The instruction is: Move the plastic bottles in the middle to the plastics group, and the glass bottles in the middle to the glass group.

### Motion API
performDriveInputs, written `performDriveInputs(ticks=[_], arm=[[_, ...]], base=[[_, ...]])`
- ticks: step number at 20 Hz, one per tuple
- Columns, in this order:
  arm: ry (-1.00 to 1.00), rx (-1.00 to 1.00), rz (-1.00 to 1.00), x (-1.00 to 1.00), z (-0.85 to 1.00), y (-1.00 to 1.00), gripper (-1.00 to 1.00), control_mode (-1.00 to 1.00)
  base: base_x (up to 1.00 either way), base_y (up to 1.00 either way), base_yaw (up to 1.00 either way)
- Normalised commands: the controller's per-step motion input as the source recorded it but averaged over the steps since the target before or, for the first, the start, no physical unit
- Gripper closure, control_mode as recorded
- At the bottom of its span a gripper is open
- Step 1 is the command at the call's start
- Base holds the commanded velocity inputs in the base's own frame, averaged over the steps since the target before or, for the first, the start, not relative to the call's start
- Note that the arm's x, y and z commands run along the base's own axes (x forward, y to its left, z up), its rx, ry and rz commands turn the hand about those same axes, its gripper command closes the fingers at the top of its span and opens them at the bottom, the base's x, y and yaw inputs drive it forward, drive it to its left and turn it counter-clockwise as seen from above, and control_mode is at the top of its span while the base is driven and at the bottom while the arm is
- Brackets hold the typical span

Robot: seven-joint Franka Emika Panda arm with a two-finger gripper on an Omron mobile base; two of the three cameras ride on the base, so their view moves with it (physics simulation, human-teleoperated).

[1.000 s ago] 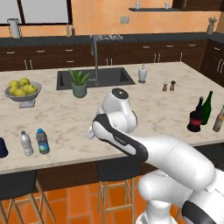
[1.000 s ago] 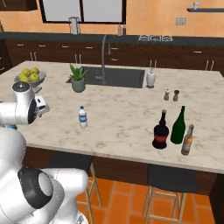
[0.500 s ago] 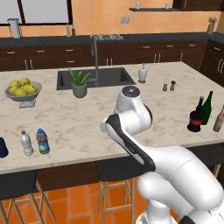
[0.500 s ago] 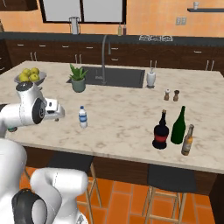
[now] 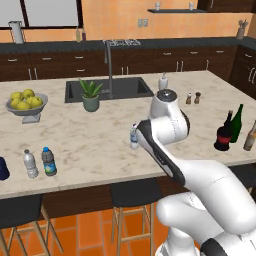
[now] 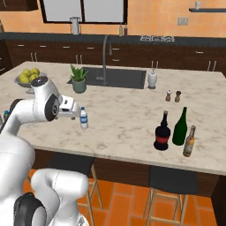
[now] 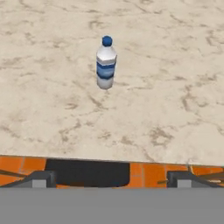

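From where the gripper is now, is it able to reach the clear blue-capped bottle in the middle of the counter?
Probably yes. The clear blue-capped bottle stands upright and alone on bare counter, straight ahead of the gripper, with nothing between them.

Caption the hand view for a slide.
Open gripper faces the upright clear blue-capped bottle, standing alone on the marble counter.

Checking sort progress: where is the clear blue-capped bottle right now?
The clear blue-capped bottle stands upright mid-counter, near the front edge, just ahead of the gripper.
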Motion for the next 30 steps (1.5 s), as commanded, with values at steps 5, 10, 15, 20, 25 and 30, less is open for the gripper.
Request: performDriveInputs(ticks=[5, 10, 15, 20, 25, 30], arm=[[0.0, 0.17, 0.05, 0.7, 0.0, -0.17, -1.0, -1.0], [0.01, 0.12, 0.02, 0.77, 0.0, 0.06, -1.0, -1.0], [0.04, 0.0, 0.0, 0.61, -0.18, 0.25, -1.0, -1.0], [0.04, 0.0, 0.0, 0.47, -0.3, 0.25, -1.0, -1.0], [0.07, -0.02, 0.0, 0.19, -0.27, -0.06, -1.0, -1.0], [0.04, -0.01, 0.0, 0.12, -0.24, -0.09, -1.0, -1.0]], base=[[0.0, 0.0, 0.0], [0.0, 0.0, 0.0], [0.0, 0.0, 0.0], [0.0, 0.0, 0.0], [0.0, 0.0, 0.0], [0.0, 0.0, 0.0]])
